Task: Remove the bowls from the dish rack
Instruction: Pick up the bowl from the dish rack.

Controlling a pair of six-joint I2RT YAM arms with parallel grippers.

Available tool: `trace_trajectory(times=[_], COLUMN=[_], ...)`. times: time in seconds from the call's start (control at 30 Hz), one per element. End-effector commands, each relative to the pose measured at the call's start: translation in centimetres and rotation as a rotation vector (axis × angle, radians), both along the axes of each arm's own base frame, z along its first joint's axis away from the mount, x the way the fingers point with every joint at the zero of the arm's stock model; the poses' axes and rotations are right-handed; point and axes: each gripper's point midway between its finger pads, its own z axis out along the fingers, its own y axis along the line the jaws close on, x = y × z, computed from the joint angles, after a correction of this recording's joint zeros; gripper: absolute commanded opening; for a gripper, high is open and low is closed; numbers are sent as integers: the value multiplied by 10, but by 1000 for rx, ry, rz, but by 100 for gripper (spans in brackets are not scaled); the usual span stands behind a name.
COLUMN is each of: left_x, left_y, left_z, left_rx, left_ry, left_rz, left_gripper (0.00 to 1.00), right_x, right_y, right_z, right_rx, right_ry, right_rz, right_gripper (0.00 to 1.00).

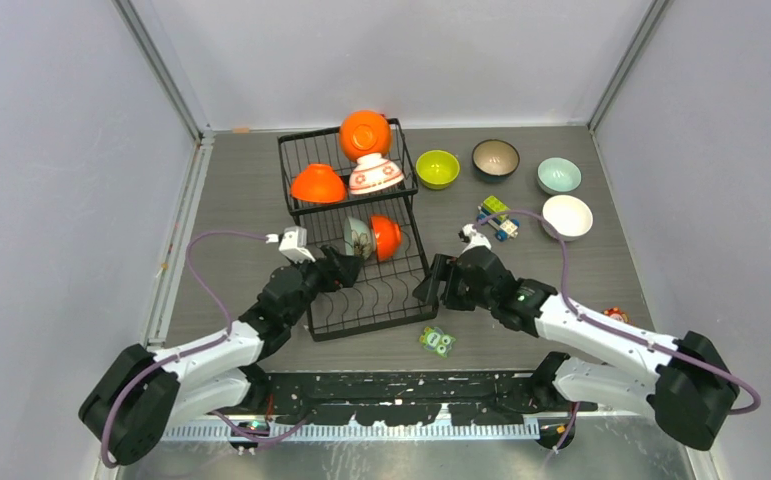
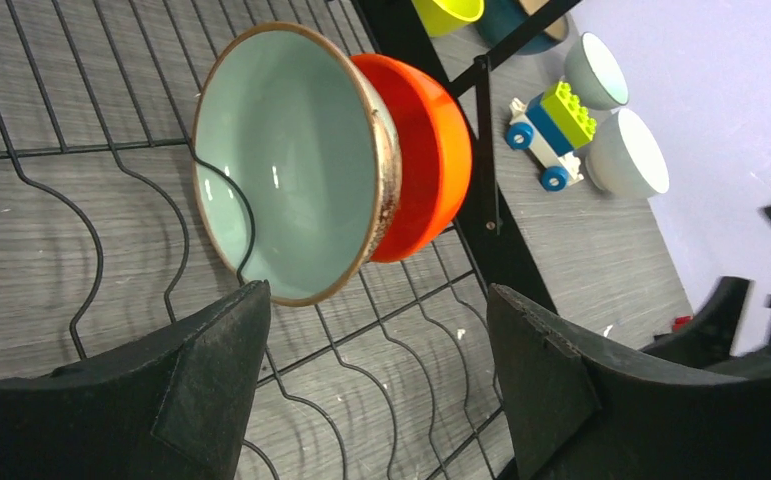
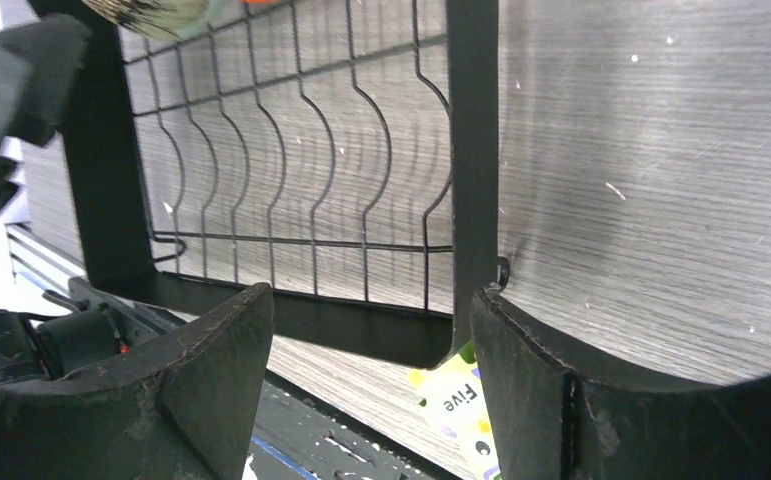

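Left claw (image 2: pixel 376 310) spread wide and empty, just short of the pale mint glazed bowl with a worn brown rim (image 2: pixel 281 160). The bowl stands on edge in the near section of the black wire dish rack (image 1: pixel 361 300). A curved divider props it, and a glossy orange bowl (image 2: pixel 426 150) is pressed against its back. I judge that a rim-on approach lets one finger slip inside. Right claw (image 3: pixel 371 300) is likewise spread and holding nothing beside the rack's frame bar, perhaps to steady it. The far section holds three more bowls. Four sit on the grey worktop (image 1: pixel 241 200), outside the rack.
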Motion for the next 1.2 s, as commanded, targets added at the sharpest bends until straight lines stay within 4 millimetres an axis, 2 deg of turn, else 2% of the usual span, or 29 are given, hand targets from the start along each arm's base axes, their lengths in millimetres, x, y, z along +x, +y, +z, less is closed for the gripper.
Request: trace_trajectory(times=[0.0, 0.27, 0.43, 0.73, 0.97, 1.17], left_x=[15, 27, 31, 37, 41, 45], left_y=[-7, -5, -10, -22, -26, -27], left_z=[28, 33, 34, 24, 20, 15], left_rx=[-74, -101, -120, -131, -150, -153], left_ry=[-82, -118, -138, -142, -148, -144], left_rz=[-14, -21, -59, -111, -118, -112], left_gripper=[79, 74, 68, 62, 49, 45], right_x=[11, -2, -6, -8, -10, -11], right_y=[-5, -15, -16, -16, -19, -20], right_z=[39, 40, 39, 39, 35, 35], right_rx=[32, 50, 75, 80, 76, 77], right_ry=[-115, -118, -126, -130, -127, -128], right_rz=[-41, -30, -22, -11, -17, -14], right_gripper=[76, 76, 75, 74, 74, 74])
